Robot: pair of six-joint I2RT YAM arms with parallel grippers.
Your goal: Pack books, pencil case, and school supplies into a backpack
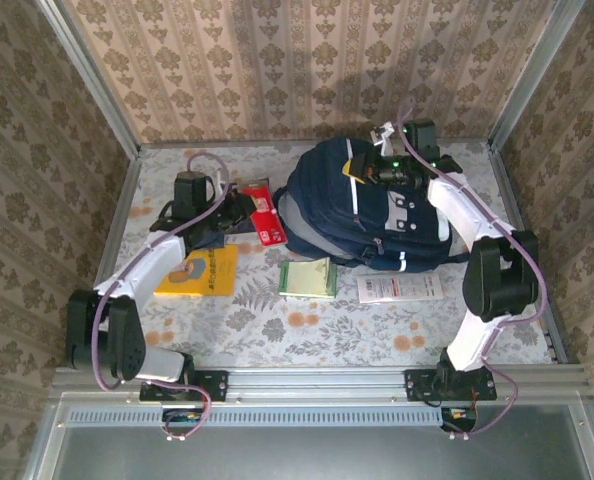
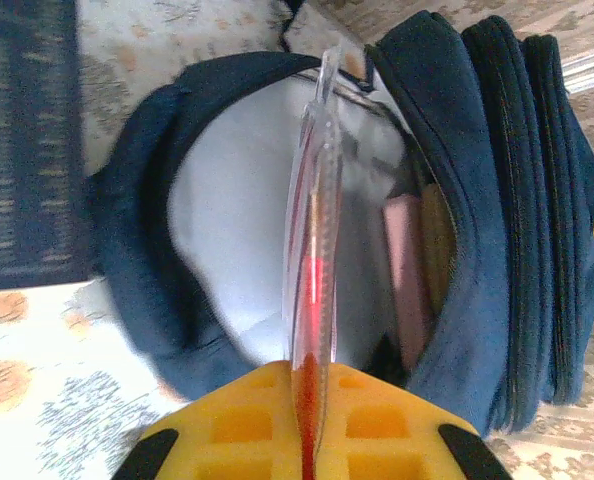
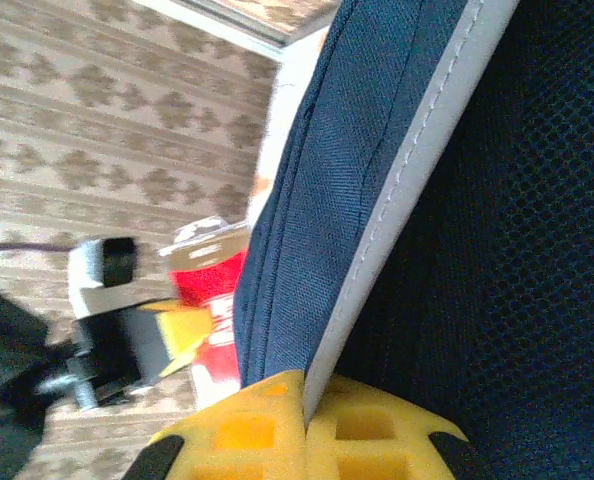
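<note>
Navy fabric catches the eye: the backpack lies at the back of the surface, its mouth gaping to the left. The left end effector pinches a red packet edge-on, right at that opening. The right end effector is clamped tight on the backpack's white-piped rim. Closer to me lie an orange-yellow book, a pale green pad and a white packet, each apart from the others.
</note>
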